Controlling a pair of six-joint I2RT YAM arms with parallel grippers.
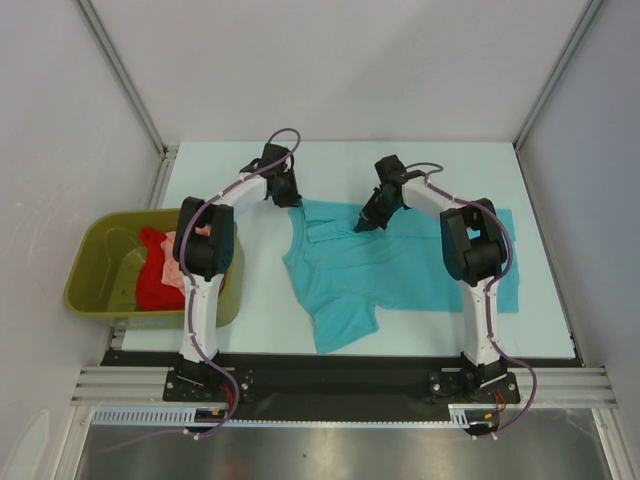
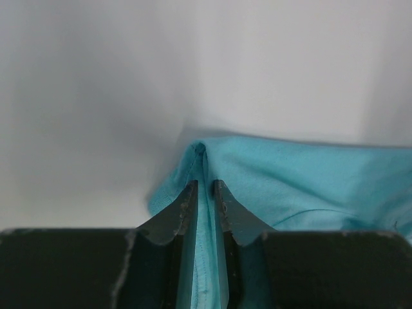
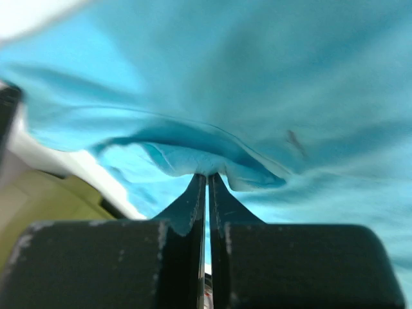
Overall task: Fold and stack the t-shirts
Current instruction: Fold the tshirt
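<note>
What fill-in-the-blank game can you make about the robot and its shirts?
The left end effector and right end effector both pinch the ____ t-shirt. The tub holds a salmon-pink t-shirt and a ____ one. The tub sits beside the robot's ____ arm.
Missing words: turquoise, red, left.

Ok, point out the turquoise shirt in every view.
Top external: turquoise shirt spread mid-table, between the arms.
Left wrist: lower centre to the right edge, a fold pinched in the jaws.
Right wrist: fills most of the frame, its edge in the jaws.
Landmark: the tub, at the left in the top view and lower left in the right wrist view; not in the left wrist view.
</note>
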